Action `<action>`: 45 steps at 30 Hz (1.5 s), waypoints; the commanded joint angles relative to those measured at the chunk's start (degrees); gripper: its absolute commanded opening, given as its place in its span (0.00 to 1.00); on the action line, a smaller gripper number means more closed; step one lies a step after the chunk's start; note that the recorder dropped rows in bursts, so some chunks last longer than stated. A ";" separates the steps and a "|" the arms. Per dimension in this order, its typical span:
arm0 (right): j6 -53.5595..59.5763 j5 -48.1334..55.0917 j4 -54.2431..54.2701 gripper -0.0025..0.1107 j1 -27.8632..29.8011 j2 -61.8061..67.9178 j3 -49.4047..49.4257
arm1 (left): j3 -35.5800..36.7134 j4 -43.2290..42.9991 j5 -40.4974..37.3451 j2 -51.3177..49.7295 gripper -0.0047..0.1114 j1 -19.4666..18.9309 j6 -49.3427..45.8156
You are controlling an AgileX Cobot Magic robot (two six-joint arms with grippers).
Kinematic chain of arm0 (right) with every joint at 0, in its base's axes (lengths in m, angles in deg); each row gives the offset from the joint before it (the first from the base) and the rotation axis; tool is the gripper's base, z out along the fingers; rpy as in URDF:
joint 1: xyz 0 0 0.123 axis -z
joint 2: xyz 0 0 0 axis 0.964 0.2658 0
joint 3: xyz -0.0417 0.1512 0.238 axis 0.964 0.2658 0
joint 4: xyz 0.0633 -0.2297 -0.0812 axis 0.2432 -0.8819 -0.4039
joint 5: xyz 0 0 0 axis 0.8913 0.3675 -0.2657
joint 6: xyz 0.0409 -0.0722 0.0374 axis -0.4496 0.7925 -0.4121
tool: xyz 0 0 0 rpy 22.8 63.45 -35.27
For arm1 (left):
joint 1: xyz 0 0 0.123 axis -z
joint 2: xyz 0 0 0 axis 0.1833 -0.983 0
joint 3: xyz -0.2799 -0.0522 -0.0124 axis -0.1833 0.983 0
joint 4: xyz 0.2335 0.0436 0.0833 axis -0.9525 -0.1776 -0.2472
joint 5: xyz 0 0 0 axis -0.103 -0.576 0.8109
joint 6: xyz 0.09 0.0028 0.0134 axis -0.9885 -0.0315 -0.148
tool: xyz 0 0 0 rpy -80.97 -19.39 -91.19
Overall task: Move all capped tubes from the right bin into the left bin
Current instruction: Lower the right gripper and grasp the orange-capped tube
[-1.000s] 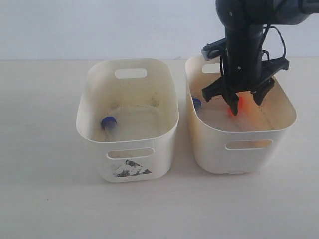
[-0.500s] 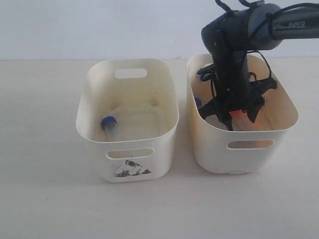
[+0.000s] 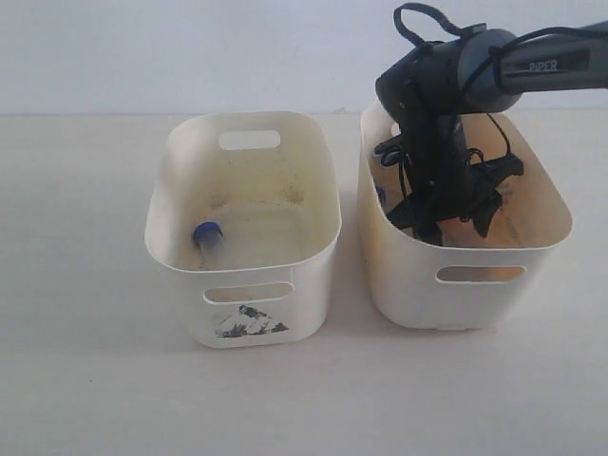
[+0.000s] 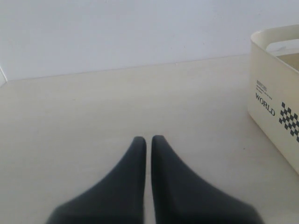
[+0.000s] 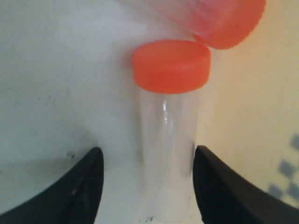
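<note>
Tube point(image 5: 167, 140), orange-capped, between open right jaws in right bin point(image 3: 408, 285); second orange cap point(image 5: 229, 21) just beside; left jaws closed

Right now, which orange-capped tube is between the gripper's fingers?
The orange-capped tube whose clear body lies inside the open right gripper. The other orange-capped tube sits beyond it, outside the gripper, with its cap next to the first one's cap.

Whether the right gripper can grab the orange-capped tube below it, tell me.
Probably yes: the open right gripper straddles the orange-capped tube, with nothing between them; a second orange cap lies close by its cap.
</note>
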 commanded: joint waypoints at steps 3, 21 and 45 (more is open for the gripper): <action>-0.47 -1.15 -1.52 0.50 0.27 1.26 -0.21 | -0.22 0.38 0.86 0.11 0.08 -0.06 0.66; 4.67 -1.76 -4.45 0.51 0.27 1.39 -0.21 | -0.22 0.38 0.86 0.11 0.08 -0.06 0.66; 4.68 -3.38 -0.97 0.57 0.27 4.87 -0.21 | -0.22 0.38 0.86 0.11 0.08 -0.06 0.66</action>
